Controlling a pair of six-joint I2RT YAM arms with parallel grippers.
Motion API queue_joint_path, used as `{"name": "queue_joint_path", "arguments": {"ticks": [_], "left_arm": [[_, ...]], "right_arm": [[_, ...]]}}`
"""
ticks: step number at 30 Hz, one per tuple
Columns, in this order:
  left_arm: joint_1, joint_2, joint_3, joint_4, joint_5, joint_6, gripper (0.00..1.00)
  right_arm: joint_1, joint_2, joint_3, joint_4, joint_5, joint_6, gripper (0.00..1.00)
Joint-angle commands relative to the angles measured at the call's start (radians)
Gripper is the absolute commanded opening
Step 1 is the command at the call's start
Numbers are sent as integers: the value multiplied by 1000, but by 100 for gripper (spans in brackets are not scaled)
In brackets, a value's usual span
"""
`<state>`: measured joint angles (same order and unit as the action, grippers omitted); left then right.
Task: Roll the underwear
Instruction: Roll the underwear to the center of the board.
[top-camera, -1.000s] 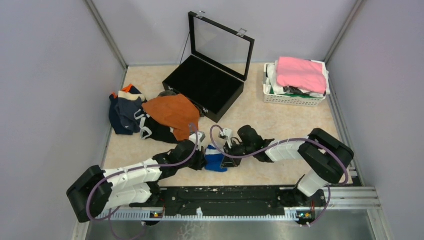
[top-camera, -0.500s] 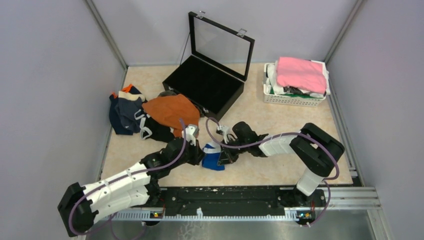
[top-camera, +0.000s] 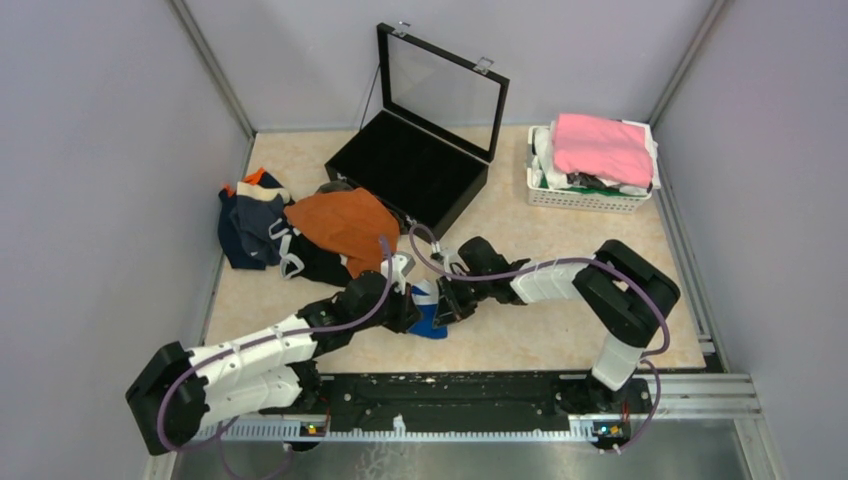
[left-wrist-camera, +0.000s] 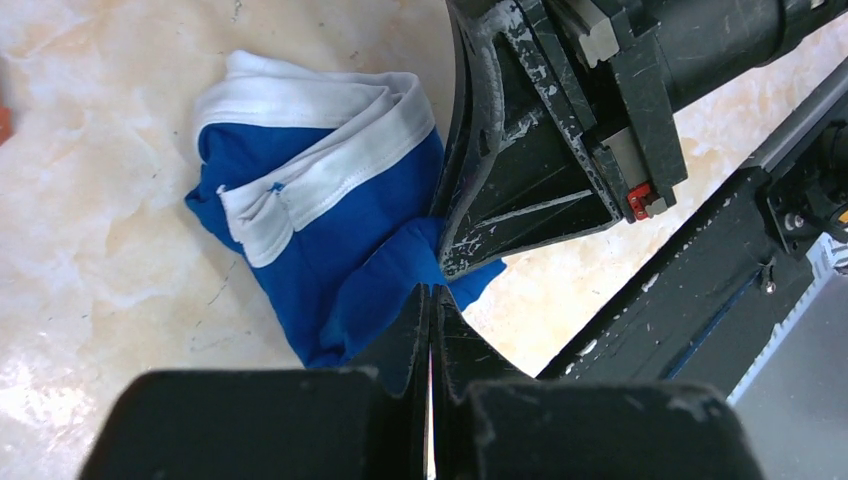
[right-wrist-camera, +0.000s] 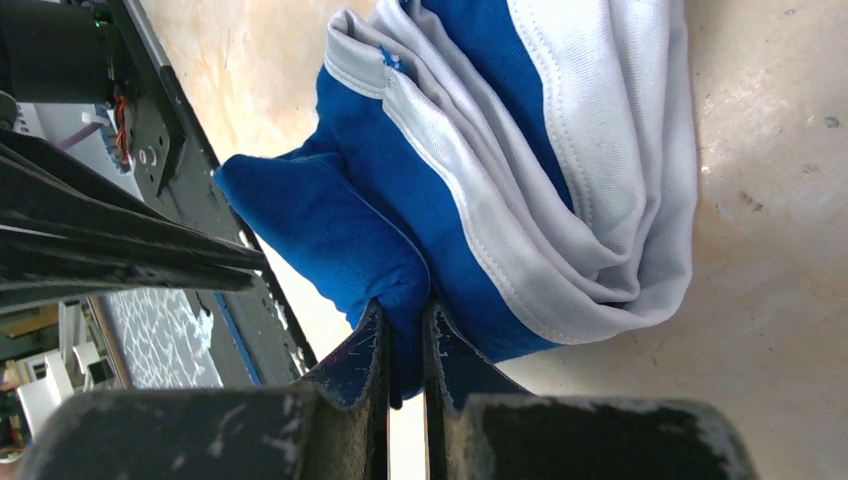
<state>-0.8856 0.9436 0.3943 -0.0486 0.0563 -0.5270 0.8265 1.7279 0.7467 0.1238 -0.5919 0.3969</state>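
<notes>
Several briefs (top-camera: 300, 232) heaped at far left, orange on top. Left gripper (left-wrist-camera: 432, 300) next, clamped shut, tips at the blue pair (left-wrist-camera: 330, 230) (white band showing), bunched on the table (top-camera: 540, 235) front and centre. Right gripper (right-wrist-camera: 405, 318) pinching a blue fold from the other side. Basket (top-camera: 585, 198) far right.

I can read no text, label, brand or number in any view; the blue boxer briefs (left-wrist-camera: 330, 240) show me only a plain white stitched waistband.
</notes>
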Motion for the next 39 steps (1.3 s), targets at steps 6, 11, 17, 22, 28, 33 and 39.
{"name": "queue_joint_path", "arguments": {"ticks": [6, 11, 17, 22, 28, 33, 39], "left_arm": [[-13, 112, 12, 159, 25, 4, 0], [-13, 130, -54, 206, -46, -39, 0], [-13, 172, -87, 209, -118, -91, 0], [-13, 143, -126, 174, -152, -133, 0], [-13, 78, -191, 127, -189, -180, 0], [-13, 52, -215, 125, -197, -198, 0], [-13, 92, -202, 130, -201, -196, 0]], "right_arm": [[-17, 43, 19, -89, 128, -3, 6], [-17, 42, 19, -88, 130, -3, 10], [-17, 30, 18, -81, 133, 4, 17], [-16, 16, 19, -68, 132, 22, 26], [-17, -19, 10, -38, 131, 50, 33], [-17, -81, -11, 14, 152, 71, 37], [-17, -132, -21, 40, 175, 51, 38]]}}
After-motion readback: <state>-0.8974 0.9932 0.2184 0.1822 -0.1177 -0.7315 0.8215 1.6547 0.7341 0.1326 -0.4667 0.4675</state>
